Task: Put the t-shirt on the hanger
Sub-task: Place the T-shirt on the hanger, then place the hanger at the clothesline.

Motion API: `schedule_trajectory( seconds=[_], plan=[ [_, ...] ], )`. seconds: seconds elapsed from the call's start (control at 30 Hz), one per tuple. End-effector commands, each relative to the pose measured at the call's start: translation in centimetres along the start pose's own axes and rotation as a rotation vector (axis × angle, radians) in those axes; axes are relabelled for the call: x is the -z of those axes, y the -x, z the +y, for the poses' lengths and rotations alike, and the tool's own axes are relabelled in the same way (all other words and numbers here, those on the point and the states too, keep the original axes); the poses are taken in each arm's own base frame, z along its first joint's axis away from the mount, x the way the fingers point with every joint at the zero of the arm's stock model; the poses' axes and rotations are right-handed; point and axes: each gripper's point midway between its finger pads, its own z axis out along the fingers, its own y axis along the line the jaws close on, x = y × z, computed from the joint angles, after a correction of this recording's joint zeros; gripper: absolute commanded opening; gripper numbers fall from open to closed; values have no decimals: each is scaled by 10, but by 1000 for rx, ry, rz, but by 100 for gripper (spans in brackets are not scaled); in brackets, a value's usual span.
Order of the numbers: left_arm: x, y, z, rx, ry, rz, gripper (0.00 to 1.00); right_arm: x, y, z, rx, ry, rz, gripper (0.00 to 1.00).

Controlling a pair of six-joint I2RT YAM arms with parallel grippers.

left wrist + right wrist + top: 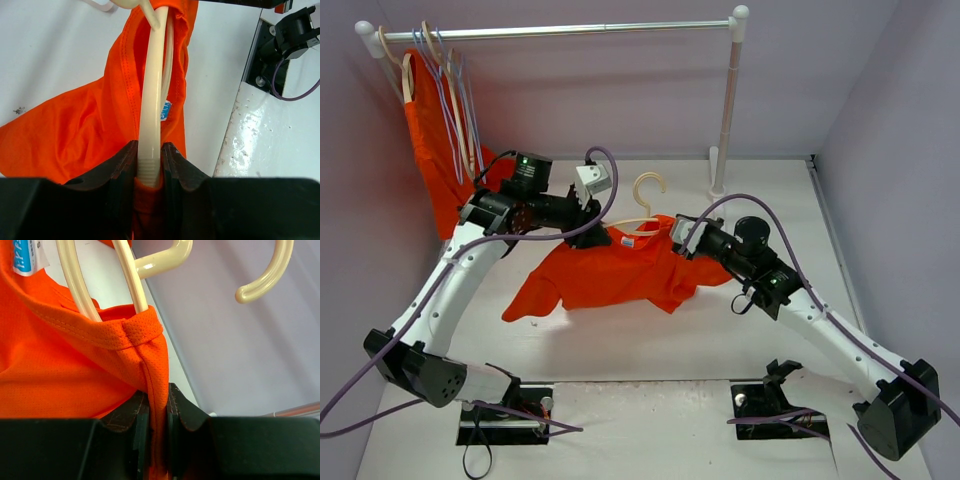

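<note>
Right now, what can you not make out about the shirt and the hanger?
Top view: the shirt covers the hanger's arm ends.
Left wrist view: the left hand hides the hanger's tip; its hook is cropped.
Right wrist view: the label's print is cut off at the edge.

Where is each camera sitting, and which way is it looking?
Top camera: high behind the arms, looking down at the table, t-shirt, hanger and clothes rail; the left arm and right arm show.
Left wrist camera: on the left arm, looking along the left gripper, part open around the hanger; its black fingers show.
Right wrist camera: on the right arm, looking along the right gripper, pinching the t-shirt; its fingers show.
Shared: all three see the t-shirt and hanger.
</note>
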Motion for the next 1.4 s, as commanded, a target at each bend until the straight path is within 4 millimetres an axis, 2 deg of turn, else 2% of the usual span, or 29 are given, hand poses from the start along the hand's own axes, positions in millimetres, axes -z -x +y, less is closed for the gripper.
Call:
schedule_trajectory(
  seconds=[0.0,0.13,0.17,0.2,0.23,0.37,0.4,0.43,0.5,0.57,0.67,0.8,0.87,0.93,1.0,1.07,1.1,1.13,1.17,1.2,1.3,1.33,1.37],
  plan=[
    [3,24,-13,-66,-35,-58,23,0,55,-47,60,-125,-153,0],
    [0,21,-10,-71,-13,-36,20,1,54,-46,59,-122,-150,0],
    [0,21,-9,-76,-5,-32,15,1,53,-46,59,-124,-143,0],
    [2,21,-9,-80,6,-32,2,2,51,-46,55,-128,-136,0],
    [3,20,-7,-82,19,-31,0,3,49,-48,53,-139,-121,1],
    [13,25,2,-116,126,-60,0,9,37,-48,29,-151,-59,23],
    [21,34,1,-146,159,-100,0,11,35,-48,25,-154,-49,26],
    [22,32,4,-148,180,-106,0,12,35,-49,20,-159,-42,30],
    [36,43,5,-191,249,-163,0,17,33,-50,14,-167,-29,38],
    [41,46,7,-214,288,-196,0,20,33,-54,5,-176,-10,47],
    [53,52,4,-237,328,-232,0,25,32,-58,-3,-192,15,56],
    [62,58,6,-247,378,-260,0,34,47,-67,-22,-205,-8,66],
    [69,63,15,-245,446,-278,0,43,59,-76,-32,-243,-42,73],
    [81,70,27,-245,541,-293,0,52,66,-88,-37,-297,-51,77],
    [98,89,33,-261,620,-324,0,63,73,-100,-47,-349,-57,82],
    [120,101,45,-268,739,-327,0,73,80,-107,-57,-389,-71,91],
    [137,121,44,-283,790,-360,0,77,82,-109,-61,-401,-76,93],
    [146,125,46,-278,825,-347,0,80,82,-111,-65,-414,-73,100],
    [154,128,58,-257,894,-325,0,84,84,-112,-67,-425,-79,100],
    [176,150,48,-271,928,-377,0,87,84,-113,-71,-432,-81,100],
    [188,151,55,-222,993,-335,0,90,78,-112,-83,-454,-65,100],
    [187,142,61,-200,1020,-291,0,90,76,-111,-87,-459,-57,100],
    [194,130,78,-150,1129,-236,0,90,70,-109,-92,-460,-42,100]
  ],
)
